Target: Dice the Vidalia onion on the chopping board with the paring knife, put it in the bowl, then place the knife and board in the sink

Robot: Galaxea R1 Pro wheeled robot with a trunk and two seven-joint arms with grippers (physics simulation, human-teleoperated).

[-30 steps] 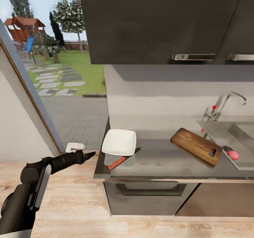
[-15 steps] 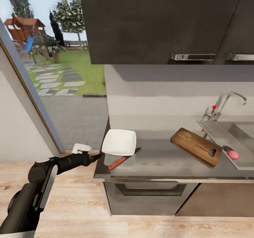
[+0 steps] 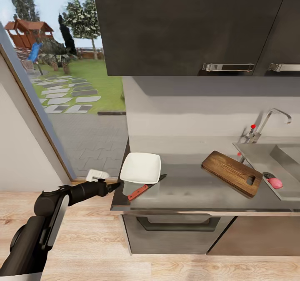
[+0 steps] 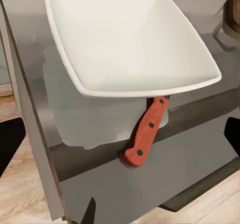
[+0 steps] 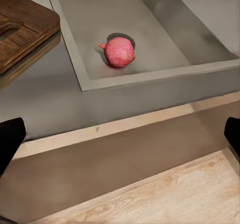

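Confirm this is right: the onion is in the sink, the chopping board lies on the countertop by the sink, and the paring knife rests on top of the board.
Wrong about the paring knife: the head view shows it on the countertop beside the bowl, well apart from the chopping board. The onion is in the sink, as stated.

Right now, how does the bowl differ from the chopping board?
The bowl is white and hollow, while the chopping board is dark brown, flat wood with visible grain. The bowl sits near the counter's left end, partly covering the knife; the board lies beside the sink with nothing on it. The board has a slot handle; the bowl has none. Both rest on the countertop.
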